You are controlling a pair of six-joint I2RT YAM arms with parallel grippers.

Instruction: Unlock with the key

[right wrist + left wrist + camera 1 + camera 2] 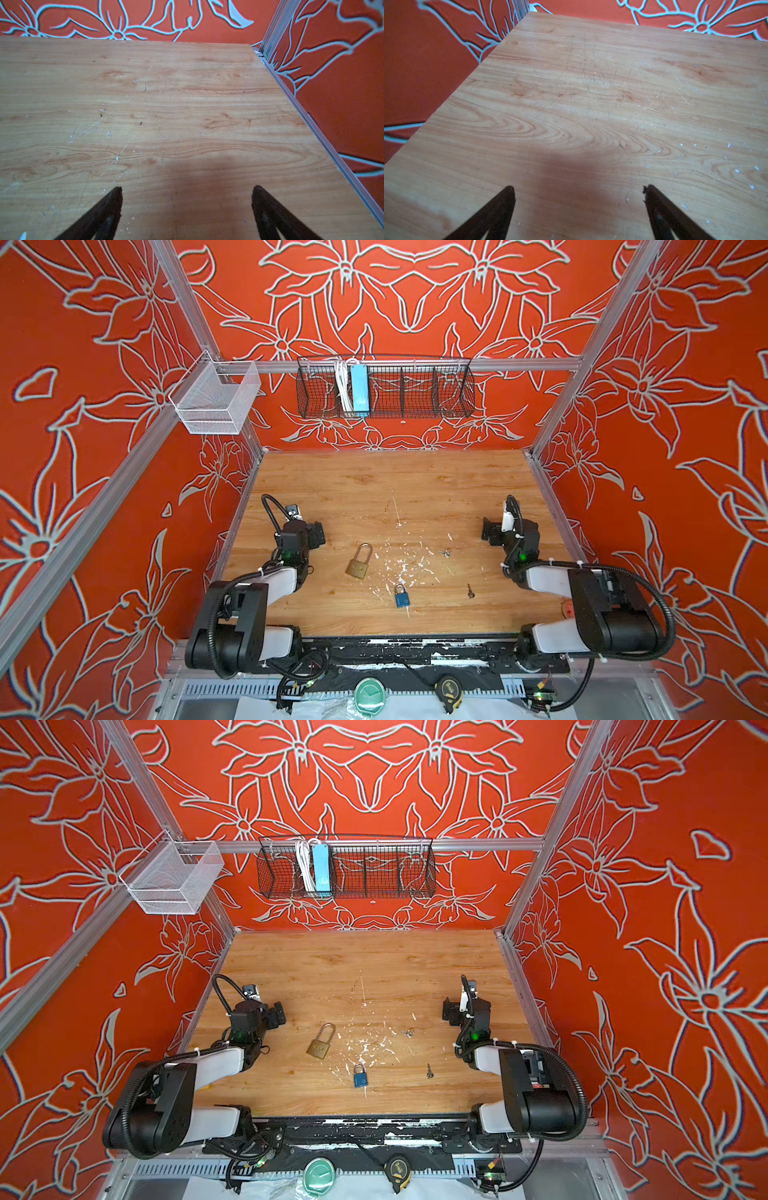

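Mismatch is the likeliest slip, since two keys and two locks lie on the counter [374, 489]. The dark key [470, 591] and blue padlock [401, 596] sit apart near the front edge. The silver key [444, 552] and brass padlock [360, 562] lie nearer the middle. Either flat key could skid from a pinch. The left hand [578, 189] and right hand [188, 189] gape wide, empty and touching nothing.

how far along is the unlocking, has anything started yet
Done: nothing yet. The brass padlock and blue padlock lie on the table, shackles apparently closed. In hand: nothing; the left gripper and right gripper are open and empty over bare wood. The dark key and what looks like a small silver key lie loose, apart from both locks. Left: pick a key, insert it, turn it.
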